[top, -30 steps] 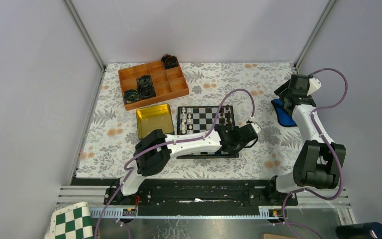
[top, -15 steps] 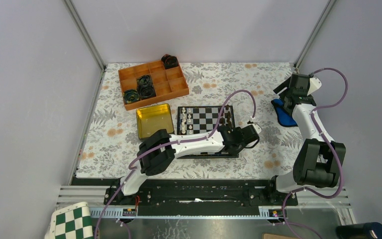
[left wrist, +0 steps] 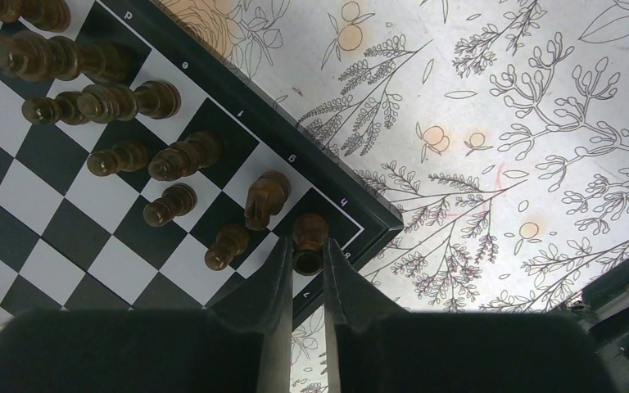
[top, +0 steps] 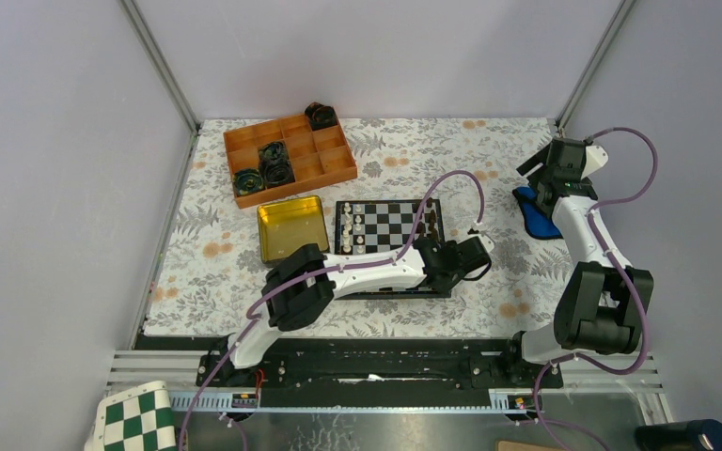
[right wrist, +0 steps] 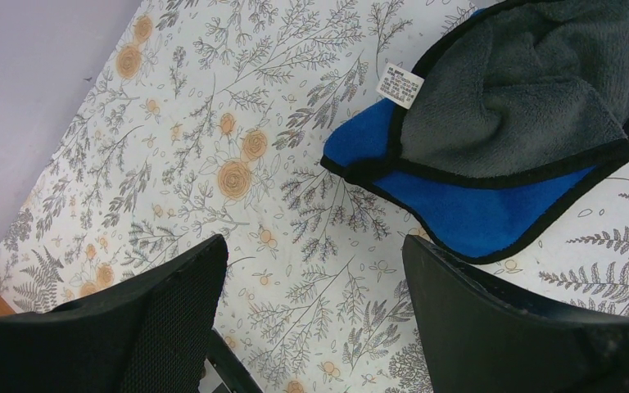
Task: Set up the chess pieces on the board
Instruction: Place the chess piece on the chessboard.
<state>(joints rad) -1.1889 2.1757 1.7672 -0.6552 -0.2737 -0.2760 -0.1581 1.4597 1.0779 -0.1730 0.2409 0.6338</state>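
The board [top: 397,218] lies mid-table, with white chess pieces [top: 353,225] along its left side and dark brown ones [top: 430,221] along its right. In the left wrist view several dark pieces [left wrist: 123,102] stand in two rows near the board's black border [left wrist: 352,205]. My left gripper [left wrist: 305,255] is shut on a dark brown piece [left wrist: 309,237] over the corner square. From above, the left gripper [top: 437,256] hangs over the board's near right part. My right gripper [right wrist: 315,270] is open and holds nothing, far right beside a blue cloth [right wrist: 508,123].
An orange divided tray [top: 287,160] holding black coiled objects sits at the back left. A gold tin [top: 291,227] lies left of the board. The blue and grey cloth [top: 533,211] lies under the right gripper [top: 538,174]. A green-and-white checkered sheet [top: 136,418] sits off the table.
The right gripper's jaws have spread a little wider. The left arm's elbow has shifted slightly right, while its gripper stays shut on the piece at the board's corner.
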